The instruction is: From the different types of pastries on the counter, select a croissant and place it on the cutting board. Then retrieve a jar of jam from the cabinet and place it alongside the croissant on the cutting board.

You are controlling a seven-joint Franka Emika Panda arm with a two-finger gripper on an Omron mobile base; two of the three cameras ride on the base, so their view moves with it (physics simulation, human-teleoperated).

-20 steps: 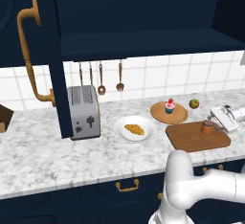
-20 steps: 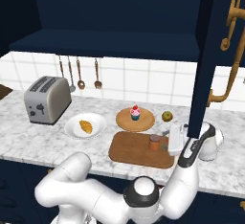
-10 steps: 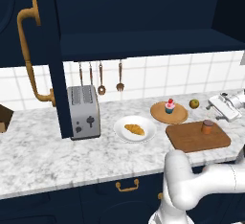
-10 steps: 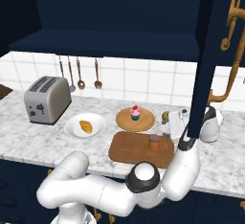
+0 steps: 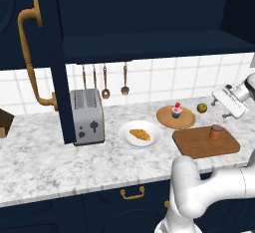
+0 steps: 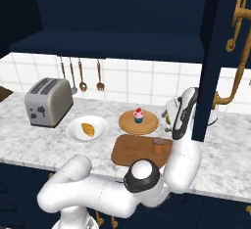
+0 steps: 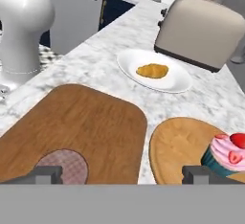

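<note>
The small orange-brown jar of jam with a darker lid (image 5: 215,131) stands on the flat brown wooden cutting board (image 5: 199,145), near its back right corner. The golden crescent croissant (image 5: 140,135) lies on the round white plate (image 5: 155,138) towards the middle of the bench (image 5: 40,162), not on the board. The gripper (image 7: 121,174) hangs above the board's right end, jaws released and empty. The croissant lies well to the left of the jaws, its long axis roughly along the bench.

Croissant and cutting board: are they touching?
Apart. In the hand view the croissant lies on the white plate, with bare counter between plate and cutting board.
</note>
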